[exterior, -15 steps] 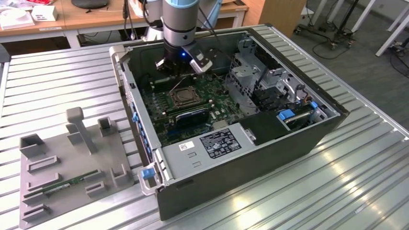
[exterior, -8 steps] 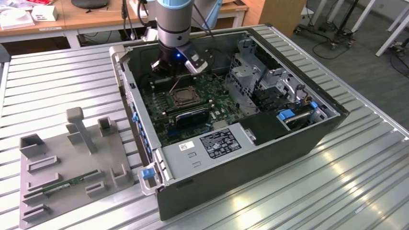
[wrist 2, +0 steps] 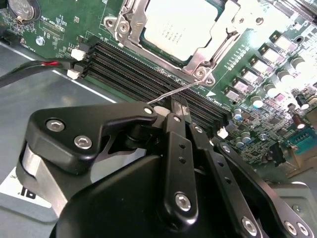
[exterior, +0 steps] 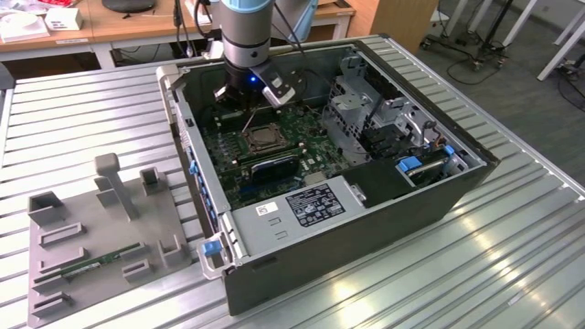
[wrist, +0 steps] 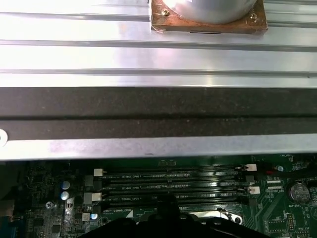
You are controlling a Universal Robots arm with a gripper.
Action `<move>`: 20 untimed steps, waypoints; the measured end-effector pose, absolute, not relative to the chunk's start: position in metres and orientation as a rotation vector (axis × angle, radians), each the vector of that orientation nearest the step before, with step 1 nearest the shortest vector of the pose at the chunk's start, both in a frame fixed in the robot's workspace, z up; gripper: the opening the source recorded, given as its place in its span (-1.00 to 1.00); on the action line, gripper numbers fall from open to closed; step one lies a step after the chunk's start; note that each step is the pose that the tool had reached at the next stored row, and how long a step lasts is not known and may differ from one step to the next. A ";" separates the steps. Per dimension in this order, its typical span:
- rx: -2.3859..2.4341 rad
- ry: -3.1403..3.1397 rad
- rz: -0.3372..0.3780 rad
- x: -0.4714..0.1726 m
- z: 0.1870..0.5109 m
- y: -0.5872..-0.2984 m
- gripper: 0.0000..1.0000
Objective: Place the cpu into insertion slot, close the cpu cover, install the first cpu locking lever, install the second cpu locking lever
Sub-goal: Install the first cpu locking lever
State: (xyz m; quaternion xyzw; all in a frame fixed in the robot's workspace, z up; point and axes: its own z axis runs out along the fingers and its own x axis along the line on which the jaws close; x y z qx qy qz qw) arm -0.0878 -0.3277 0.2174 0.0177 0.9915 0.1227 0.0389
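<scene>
The cpu [wrist 2: 173, 22] lies in the insertion slot [exterior: 265, 137] on the green board inside the open computer case. The silvery cpu cover [wrist 2: 200, 57] is folded down around it. One thin wire locking lever [wrist 2: 168, 92] stands up at a slant from the socket corner; in the exterior view it is a fine line [exterior: 249, 120]. My gripper [wrist 2: 179, 105] is shut, its black fingertips right at this lever's free part. I cannot tell whether the wire is pinched or only touched. In the exterior view the gripper [exterior: 245, 103] hangs just behind the socket.
Black memory slots [wrist 2: 129, 69] run beside the socket and my fingers. The case wall [wrist: 148, 109] rises close by, and a metal drive cage [exterior: 366, 116] stands on the exterior view's right. A grey fixture tray [exterior: 101, 233] holding a memory stick lies outside the case.
</scene>
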 end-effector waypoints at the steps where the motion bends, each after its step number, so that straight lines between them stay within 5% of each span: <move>1: 0.055 3.039 0.382 -0.088 0.217 -0.328 -0.79; 20: 0.056 3.034 0.423 -0.084 0.225 -0.334 -0.79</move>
